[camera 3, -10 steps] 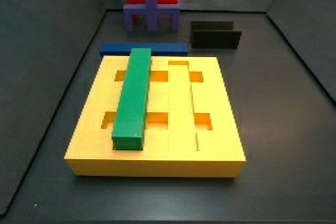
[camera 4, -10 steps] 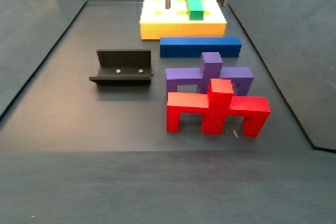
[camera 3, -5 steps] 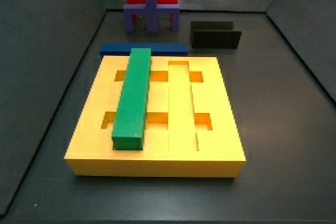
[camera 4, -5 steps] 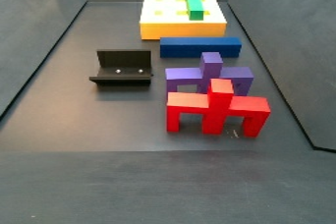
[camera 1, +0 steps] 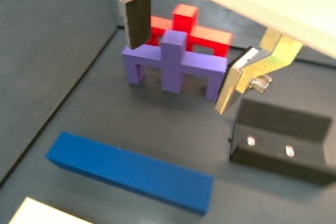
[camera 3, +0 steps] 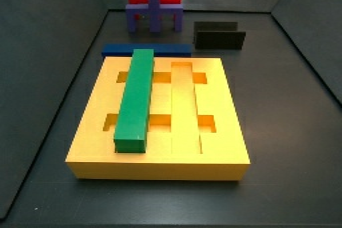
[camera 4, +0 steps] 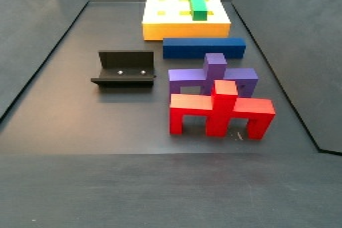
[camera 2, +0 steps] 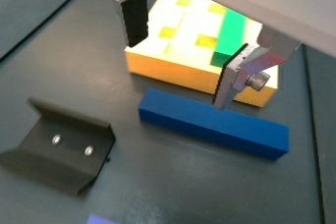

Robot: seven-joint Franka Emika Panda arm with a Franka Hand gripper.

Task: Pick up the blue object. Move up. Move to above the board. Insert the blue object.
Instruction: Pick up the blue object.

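The gripper [camera 2: 184,49] hangs above the floor with its two fingers apart and nothing held between them. In both wrist views the fingers [camera 1: 137,20] are flat silver plates with dark pads. In a wrist view the bar [camera 2: 213,123] lies on the floor below the gripper, with the board [camera 2: 197,44] just beyond it. In a wrist view the gripper [camera 1: 187,53] frames the purple-and-red block structure [camera 1: 179,54].

Bar: in a side view the bar [camera 4: 203,47] lies flat near the top centre of the frame, just beside the near edge of the board [camera 4: 168,17]; whether they touch cannot be told. In a side view only a strip of the bar [camera 3: 144,50] shows behind the board's far edge.

Board: in a side view the board [camera 3: 225,132] fills the centre and lower part of the frame. A green bar [camera 3: 136,96] lies lengthwise on its left part.

Fixture: in a side view the fixture [camera 4: 123,70] stands left of centre, a little apart from the bar. The block structure [camera 4: 214,97] stands right of centre, near the bar.
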